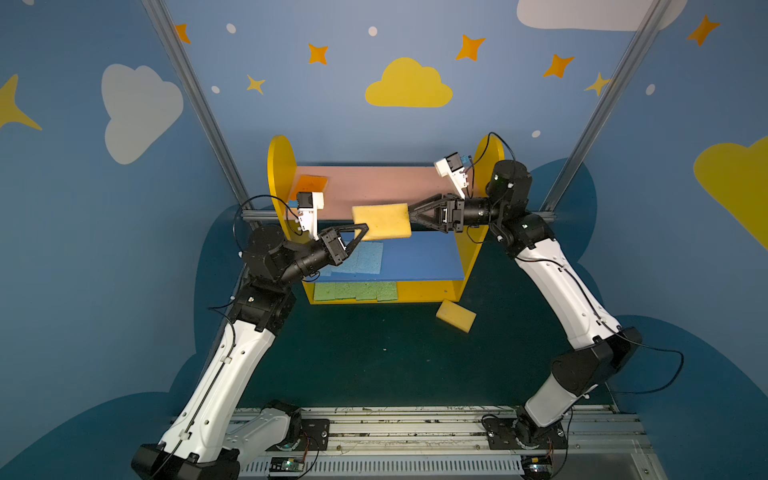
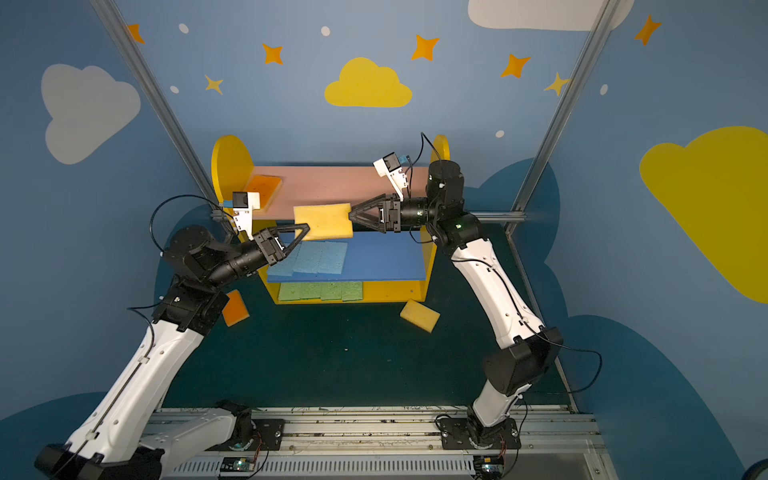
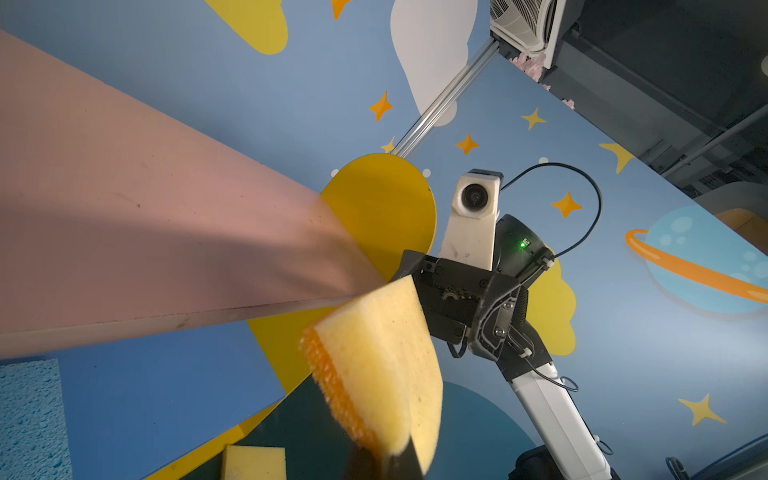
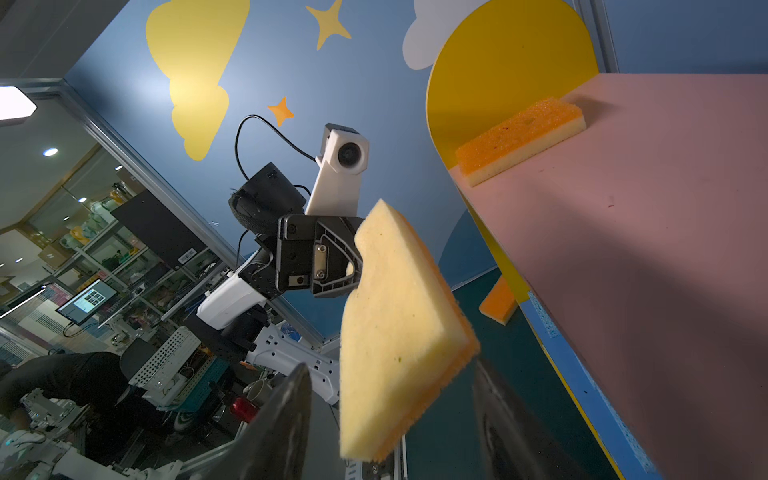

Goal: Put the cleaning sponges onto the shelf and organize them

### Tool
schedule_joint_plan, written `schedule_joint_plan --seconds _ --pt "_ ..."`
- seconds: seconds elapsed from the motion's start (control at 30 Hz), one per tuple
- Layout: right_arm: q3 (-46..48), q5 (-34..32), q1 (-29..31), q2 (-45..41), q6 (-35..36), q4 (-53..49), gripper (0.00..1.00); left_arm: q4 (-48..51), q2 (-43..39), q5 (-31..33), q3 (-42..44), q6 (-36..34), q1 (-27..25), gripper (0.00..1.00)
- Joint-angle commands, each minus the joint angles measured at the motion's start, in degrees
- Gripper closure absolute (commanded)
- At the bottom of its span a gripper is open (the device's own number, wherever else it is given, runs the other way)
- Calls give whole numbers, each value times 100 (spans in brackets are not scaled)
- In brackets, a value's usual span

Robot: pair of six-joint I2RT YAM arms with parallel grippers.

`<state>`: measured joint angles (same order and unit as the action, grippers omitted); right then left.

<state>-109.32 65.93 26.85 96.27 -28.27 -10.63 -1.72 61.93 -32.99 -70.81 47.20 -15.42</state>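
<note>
- Plainly, one sponge [image 1: 381, 221] is held in the air just in front of the shelf [image 1: 280, 166], level with its pink board [image 1: 374, 183], yellow face up.
- The end nearer the shelf's left panel is pinched by the left gripper [image 1: 362, 232], whose jaws are closed tight on it; the foam is dented there.
- The other end is flanked by the right gripper [image 1: 411, 218], whose jaws are spread wide with a gap on each side, so nothing is gripped by it.
- The sponge is judged light, soft and springy, hardly fragile; its rough orange layer should resist slipping.
- A hold across the thickness at a short edge, well in from the corners, is advised. Sag or pivoting is to be expected from a one-end hold.
- An orange sponge [image 1: 311, 183] lies on the pink board beside the left panel. Blue sponges [image 1: 361, 257] and green sponges [image 1: 357, 290] lie on the lower boards, and a yellow sponge [image 1: 456, 316] lies on the floor before the right panel.
</note>
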Motion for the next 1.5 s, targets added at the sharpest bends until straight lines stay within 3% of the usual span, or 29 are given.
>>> schedule_joint_plan --seconds 0.0,0.17,0.37,0.7,0.87,0.93,1.0,1.03,1.07,1.2,1.47 --pt "51 107 18 -205 -2 158 37 -302 44 -13 -69 101 31 97" --pt "103 60 29 -174 -32 228 33 -327 64 -30 -170 114 30 97" --pt "77 65 79 -41 -166 384 39 -583 73 -41 -73 226 30 97" --pt "-17 161 145 106 -582 793 60 -861 238 -48 34 404 24 97" --pt "-106 68 154 111 -546 690 85 -725 207 -44 -12 268 27 96" --pt "-163 -70 163 87 -358 495 89 -588 171 -40 -36 184 30 82" --pt "-261 -372 184 28 103 -32 94 -349 99 -25 -86 51 30 41" --pt "-309 -601 225 -22 414 -331 96 -192 38 15 -100 -44 40 11" --pt "-362 -817 268 -69 696 -598 97 -13 -44 66 -117 -149 52 1" --pt "-617 -1665 487 -210 1613 -1371 100 666 -478 334 -101 -510 178 1" --pt "-1202 -4410 1362 -265 3403 -2087 100 2208 -1606 1477 185 -1158 225 1"
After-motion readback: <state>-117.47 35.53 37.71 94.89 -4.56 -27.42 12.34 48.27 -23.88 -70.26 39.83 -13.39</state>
